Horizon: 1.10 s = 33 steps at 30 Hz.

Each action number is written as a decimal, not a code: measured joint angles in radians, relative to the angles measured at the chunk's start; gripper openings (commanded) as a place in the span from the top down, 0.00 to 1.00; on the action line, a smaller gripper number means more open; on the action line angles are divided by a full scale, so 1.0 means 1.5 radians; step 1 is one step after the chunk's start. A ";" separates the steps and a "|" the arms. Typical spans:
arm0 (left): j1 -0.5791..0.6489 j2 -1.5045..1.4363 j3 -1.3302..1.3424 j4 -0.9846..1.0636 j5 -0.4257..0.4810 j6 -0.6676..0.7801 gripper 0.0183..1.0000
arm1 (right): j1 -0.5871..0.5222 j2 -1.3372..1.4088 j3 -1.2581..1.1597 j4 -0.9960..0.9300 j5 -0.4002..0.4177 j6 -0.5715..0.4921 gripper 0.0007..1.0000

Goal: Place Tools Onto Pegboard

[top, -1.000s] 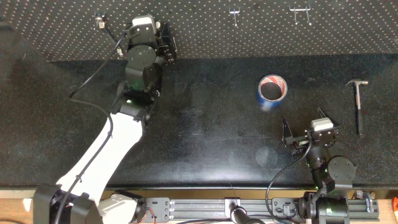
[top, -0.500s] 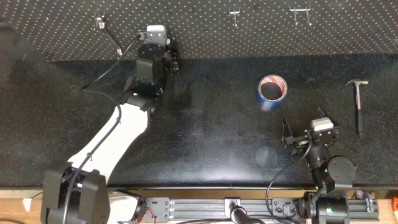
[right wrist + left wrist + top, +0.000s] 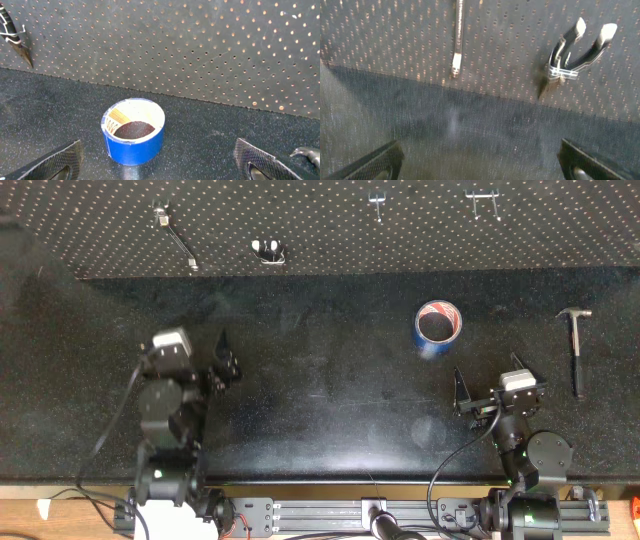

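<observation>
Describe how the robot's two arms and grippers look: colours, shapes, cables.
The left arm and right arm are black, chunky-jointed, each carrying a pale boxy module, with black cables alongside. The left gripper and right gripper have dark, textured fingers.

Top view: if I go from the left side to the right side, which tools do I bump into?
slim hanging tool on the pegboard → pliers on the pegboard → blue tape roll on the table → hammer on the table
</observation>
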 measured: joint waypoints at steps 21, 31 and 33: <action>-0.040 -0.418 -0.187 -0.064 0.052 0.000 0.00 | 0.000 0.001 0.000 0.000 0.000 0.000 0.02; -0.040 -0.418 -0.187 -0.064 0.050 0.000 0.00 | 0.000 0.004 0.002 0.003 0.000 0.035 0.02; -0.040 -0.418 -0.187 -0.064 0.048 0.000 0.00 | 0.000 0.110 0.068 0.003 -0.003 0.111 0.02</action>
